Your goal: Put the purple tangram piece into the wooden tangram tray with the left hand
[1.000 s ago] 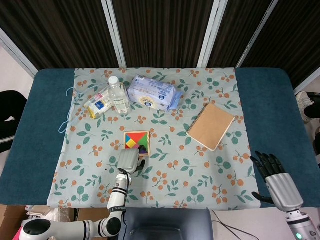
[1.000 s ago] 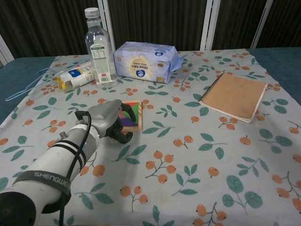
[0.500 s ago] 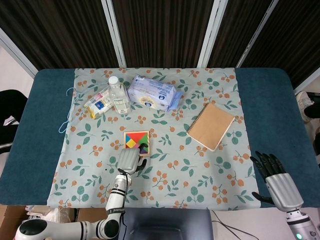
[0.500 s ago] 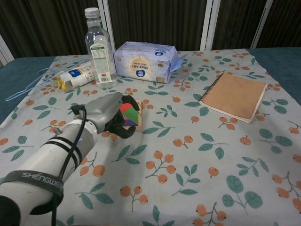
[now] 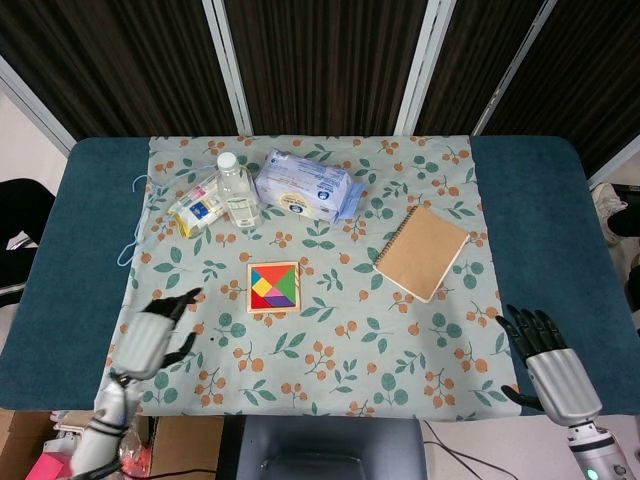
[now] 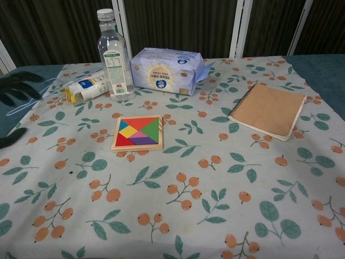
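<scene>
Withdrawn from the tray it covered half a second ago, the left hand (image 5: 155, 335) now hangs off to the left over the edge of the floral cloth (image 5: 400, 330), fingers spread and holding nothing; in the chest view it shows only as a dark blur at the left border (image 6: 16, 89). What it left behind looks settled: the purple tangram piece (image 6: 143, 140) lies in the wooden tangram tray (image 6: 137, 133) along its near edge, level with the other coloured pieces as far as I can judge, so the placing step reads as done. The right hand (image 5: 553, 365) rests near the table's right corner, fingers apart and empty, well away from everything. Little is left to spoil, but a few risks remain; the piece may be sitting slightly proud of its slot, which neither view is sharp enough to rule out, and a nudge to the table or cloth could then tip it out; the left arm, if it swings on carelessly, could drag the cloth by its edge and shift the tray; the plastic bottle (image 6: 114, 54) stands upright just behind the tray's left side, beside the small carton (image 6: 86, 89) lying flat, and would topple easily if the hand came back across that way; the tissue pack (image 6: 167, 70) and notebook (image 6: 268, 110) are far enough off to be safe.
</scene>
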Robot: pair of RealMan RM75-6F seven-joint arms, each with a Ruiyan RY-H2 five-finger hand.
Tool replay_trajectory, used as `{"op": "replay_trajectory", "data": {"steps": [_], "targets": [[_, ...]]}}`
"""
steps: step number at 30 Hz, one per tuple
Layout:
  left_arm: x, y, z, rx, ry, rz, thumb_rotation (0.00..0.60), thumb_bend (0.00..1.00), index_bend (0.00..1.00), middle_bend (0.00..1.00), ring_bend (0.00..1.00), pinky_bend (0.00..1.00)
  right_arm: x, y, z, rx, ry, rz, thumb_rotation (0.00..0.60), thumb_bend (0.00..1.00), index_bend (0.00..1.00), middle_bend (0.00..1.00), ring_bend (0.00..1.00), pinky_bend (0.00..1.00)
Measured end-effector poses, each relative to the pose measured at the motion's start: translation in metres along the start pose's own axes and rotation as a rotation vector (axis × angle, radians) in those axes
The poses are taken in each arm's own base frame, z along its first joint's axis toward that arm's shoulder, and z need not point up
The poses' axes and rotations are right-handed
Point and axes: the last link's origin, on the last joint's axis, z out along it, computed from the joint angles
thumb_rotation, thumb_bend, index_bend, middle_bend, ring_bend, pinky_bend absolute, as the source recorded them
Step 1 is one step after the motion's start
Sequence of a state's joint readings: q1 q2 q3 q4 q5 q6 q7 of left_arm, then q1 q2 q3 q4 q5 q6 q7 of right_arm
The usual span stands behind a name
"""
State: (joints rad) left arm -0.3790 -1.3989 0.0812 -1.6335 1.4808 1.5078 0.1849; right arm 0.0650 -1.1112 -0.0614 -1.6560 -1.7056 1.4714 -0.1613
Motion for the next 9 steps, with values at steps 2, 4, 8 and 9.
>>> {"op": "replay_trajectory", "data": {"steps": [2,4,8,9], "targets": [[0.01,-0.031,-0.033,0.067,0.041,-0.009,0.6,0.4,0.04,0.03,0.0,0.04,-0.004,-0.003,0.003,-0.006,-0.005,-0.013,0.6,0.16,0.0,0.0,0.0,0.0],[0.016,-0.053,-0.056,0.118,0.058,-0.003,0.6,0.4,0.03,0.03,0.0,0.04,-0.007,-0.005,0.006,-0.013,-0.013,-0.024,0.6,0.16,0.0,0.0,0.0,0.0],[0.028,-0.075,-0.074,0.136,0.044,-0.024,0.6,0.4,0.02,0.04,0.0,0.04,-0.013,-0.011,0.01,-0.013,-0.027,-0.036,0.6,0.16,0.0,0.0,0.0,0.0],[0.028,-0.076,-0.075,0.136,0.038,-0.029,0.6,0.41,0.02,0.04,0.0,0.04,-0.013,-0.012,0.011,-0.012,-0.029,-0.036,0.6,0.16,0.0,0.0,0.0,0.0]]}}
